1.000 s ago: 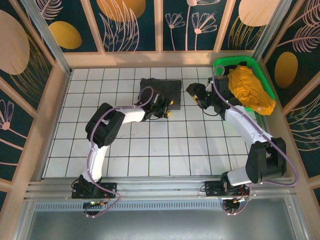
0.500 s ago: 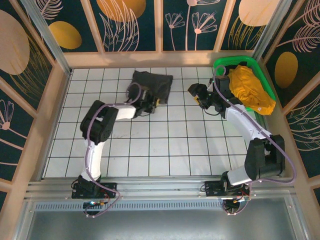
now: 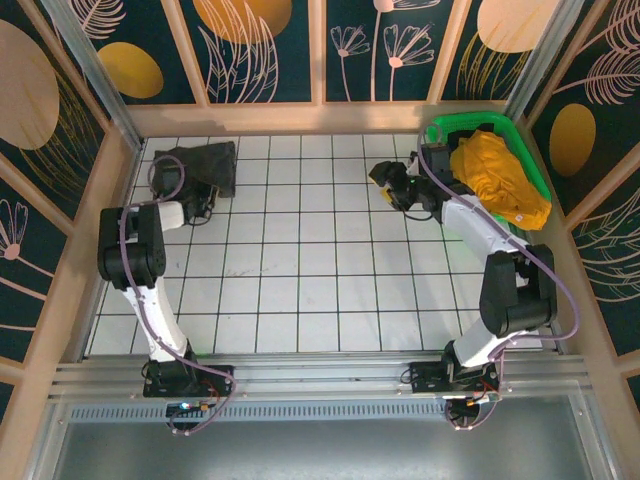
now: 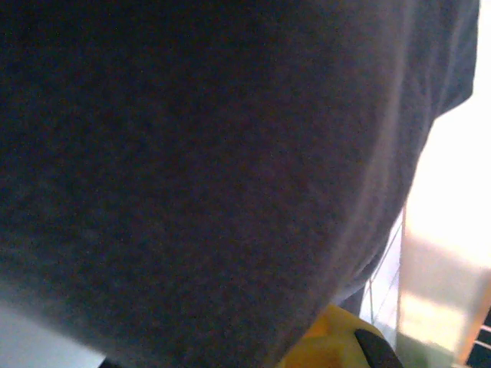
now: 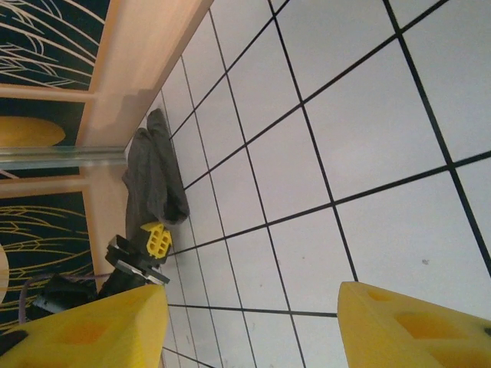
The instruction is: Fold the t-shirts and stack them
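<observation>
The tiled worktop (image 3: 300, 300) carries only the dark t-shirt. Just behind the right tool (image 3: 386, 185), which hangs open and empty, the green basket (image 3: 470, 120) holds the orange-yellow t-shirt (image 3: 495, 175), heaped and unfolded. The dark t-shirt (image 3: 200, 165) lies compact at the left tool (image 3: 207, 195), which is clamped on its edge. It may already be folded. Nothing is stacked.

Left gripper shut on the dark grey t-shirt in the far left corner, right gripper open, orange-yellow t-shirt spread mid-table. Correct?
Wrong in one respect: the orange-yellow t-shirt lies bunched in the green basket at the far right corner, as the top external view shows. The left gripper is shut on the dark grey t-shirt in the far left corner, and the right gripper is open.
</observation>
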You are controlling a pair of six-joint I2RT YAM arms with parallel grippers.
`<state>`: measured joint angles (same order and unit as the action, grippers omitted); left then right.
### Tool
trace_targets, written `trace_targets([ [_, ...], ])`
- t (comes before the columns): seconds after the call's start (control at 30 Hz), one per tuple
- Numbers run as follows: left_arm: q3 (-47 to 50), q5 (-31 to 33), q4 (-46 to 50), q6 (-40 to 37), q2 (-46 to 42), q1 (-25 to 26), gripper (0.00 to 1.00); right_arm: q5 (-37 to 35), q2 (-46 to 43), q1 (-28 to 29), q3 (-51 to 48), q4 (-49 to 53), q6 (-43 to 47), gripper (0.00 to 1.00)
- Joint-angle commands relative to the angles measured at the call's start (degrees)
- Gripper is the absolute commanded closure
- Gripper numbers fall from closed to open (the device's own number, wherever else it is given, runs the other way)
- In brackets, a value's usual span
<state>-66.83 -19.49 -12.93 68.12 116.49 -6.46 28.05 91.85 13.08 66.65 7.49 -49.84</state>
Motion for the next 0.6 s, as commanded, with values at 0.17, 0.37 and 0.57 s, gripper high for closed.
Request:
trace_targets([
  [0.17,-3.7,-2.3,10.5,-19.8,1.3,-4.8,1.00,8.9,-0.9,1.1,-0.9,-15.5,1.4,0.40],
  [0.37,-3.9,-0.4,12.6,-21.8,0.2,-5.1,1.00,10.9,-1.2,1.3,-2.7,-21.2,-0.5,0.39],
  [0.57,-2.2,1.4,13.6,-20.5,-8.6,-4.4,0.01,9.8,-2.5,1.4,-2.5,-21.0,-0.4,0.18],
])
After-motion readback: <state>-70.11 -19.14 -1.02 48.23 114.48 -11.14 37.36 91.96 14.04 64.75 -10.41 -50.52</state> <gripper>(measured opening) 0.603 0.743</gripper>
